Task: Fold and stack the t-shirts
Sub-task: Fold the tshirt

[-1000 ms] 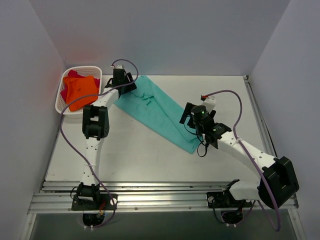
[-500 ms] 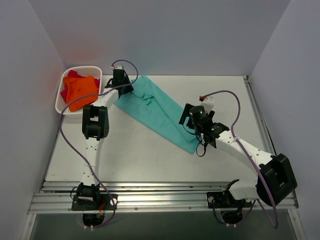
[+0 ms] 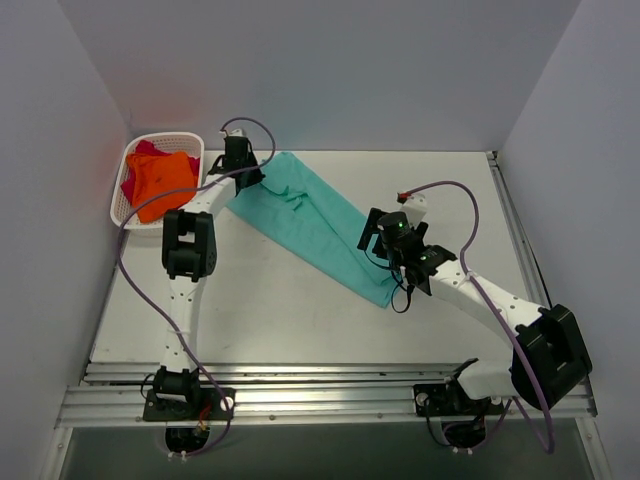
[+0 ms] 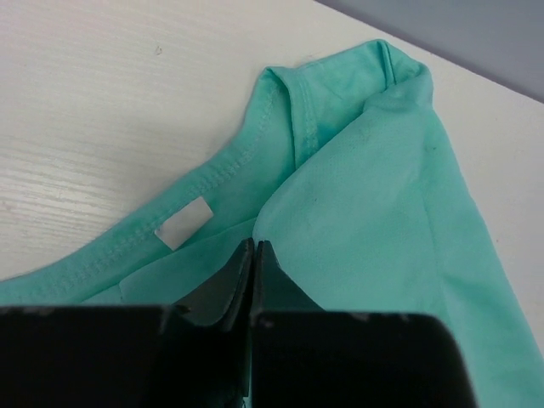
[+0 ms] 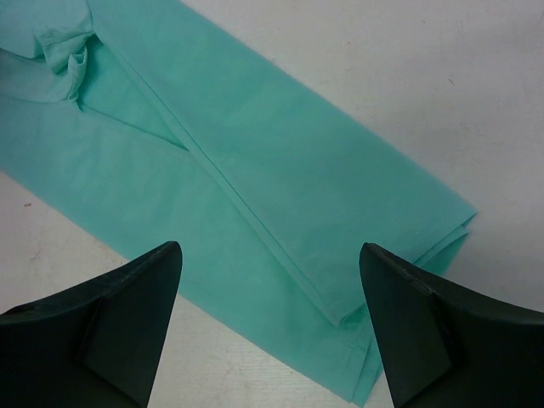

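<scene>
A teal t-shirt (image 3: 310, 225) lies folded into a long strip, running diagonally across the table. My left gripper (image 3: 243, 172) is at its collar end. In the left wrist view the jaws are pressed together (image 4: 253, 245) on the teal cloth (image 4: 365, 195), just beside the white neck label (image 4: 185, 223). My right gripper (image 3: 385, 245) hovers open over the strip's lower end. Its fingers (image 5: 270, 248) straddle the layered hem (image 5: 255, 170) without touching it. An orange t-shirt (image 3: 162, 185) lies on a magenta one (image 3: 133, 180) in the basket.
The white lattice basket (image 3: 160, 137) stands at the table's back left corner, close to my left arm. Grey walls close in the table on three sides. A metal rail (image 3: 320, 385) runs along the near edge.
My left gripper has closed on the teal shirt's collar end. The right arm has stayed in place, with its jaws still wide.
</scene>
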Robot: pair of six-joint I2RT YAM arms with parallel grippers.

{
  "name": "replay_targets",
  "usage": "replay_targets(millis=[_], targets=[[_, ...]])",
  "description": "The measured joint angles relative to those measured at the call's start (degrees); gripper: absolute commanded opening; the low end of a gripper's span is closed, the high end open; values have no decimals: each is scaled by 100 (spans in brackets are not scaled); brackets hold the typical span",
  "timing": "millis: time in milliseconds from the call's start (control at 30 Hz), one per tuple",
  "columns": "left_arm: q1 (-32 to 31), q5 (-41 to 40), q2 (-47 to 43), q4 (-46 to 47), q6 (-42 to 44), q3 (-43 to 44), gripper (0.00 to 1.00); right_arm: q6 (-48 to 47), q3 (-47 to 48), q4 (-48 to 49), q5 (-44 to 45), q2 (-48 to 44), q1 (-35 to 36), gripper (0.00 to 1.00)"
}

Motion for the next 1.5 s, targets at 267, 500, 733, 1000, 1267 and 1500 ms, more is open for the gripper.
replay_targets(millis=[267,500,733,1000,1267,1500], targets=[[-13,-76,-654,35,48,-396,2,-2,0,7,-2,11,0,81],[-39,-140,-1220,140,107,-879,2,-4,0,31,-7,52,0,81],[-44,-297,-1685,111,96,-1462,2,-13,0,42,-37,61,0,80],[-44,-442,-2299,55,72,-1867,2,-13,-2,72,-98,103,0,80],[7,-522,-2782,114,-61,-2463,2,-13,-7,107,-142,192,2,80],[59,-584,-2859,122,-280,-3416,2,-15,-7,133,-208,339,2,80]])
